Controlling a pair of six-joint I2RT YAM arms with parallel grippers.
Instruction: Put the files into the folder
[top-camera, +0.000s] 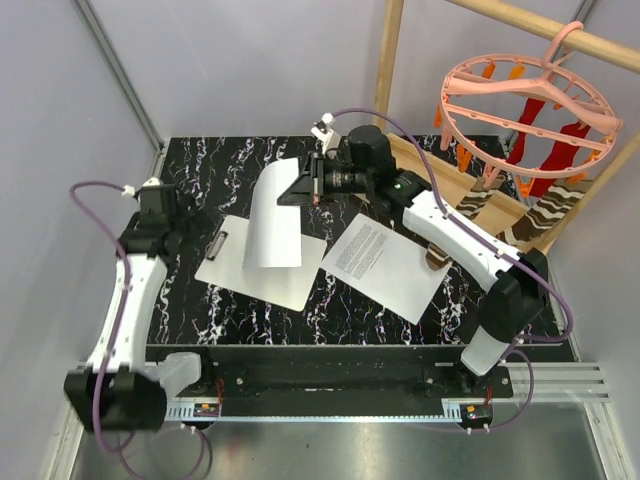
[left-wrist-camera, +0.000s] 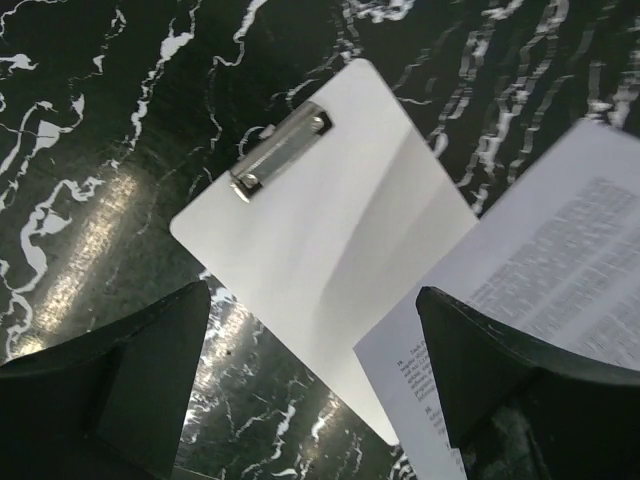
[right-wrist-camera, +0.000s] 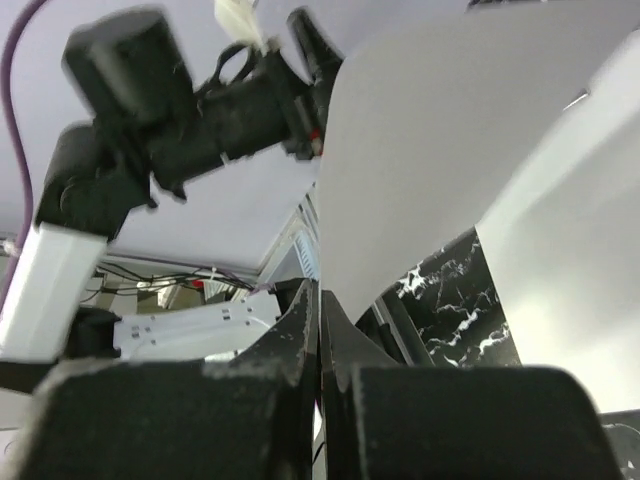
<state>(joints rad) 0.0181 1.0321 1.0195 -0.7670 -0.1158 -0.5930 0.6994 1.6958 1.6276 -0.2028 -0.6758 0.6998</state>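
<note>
Where the held sheet (top-camera: 272, 222) droops from the right gripper (top-camera: 312, 186), its lower end hangs over the middle of the folder (top-camera: 290, 285). The folder lies flat on the table (top-camera: 200, 320) between the two arms. The right fingers are clenched on the sheet's right edge, as the right wrist view shows plainly, and the paper curls up and over from the pinch.

That sheet's long axis runs left to right, as the folder's does, so the two line up. The next move, I judge, turns on bringing the sheet down and left to lie along the folder, with a short edge at the clip (top-camera: 222, 243). The clip is on the folder's left end, just right of the left gripper (left-wrist-camera: 312, 292). That gripper is spread wide with nothing between its fingers, and its arm is the nearer one to the clip.

A second sheet (top-camera: 385, 262) lies text up just right of the folder, one corner at the folder's right edge. The printed paper over the folder in the left wrist view is probably the held sheet, though I cannot be sure. A wooden tray (top-camera: 450, 175) sits at the far right.
</note>
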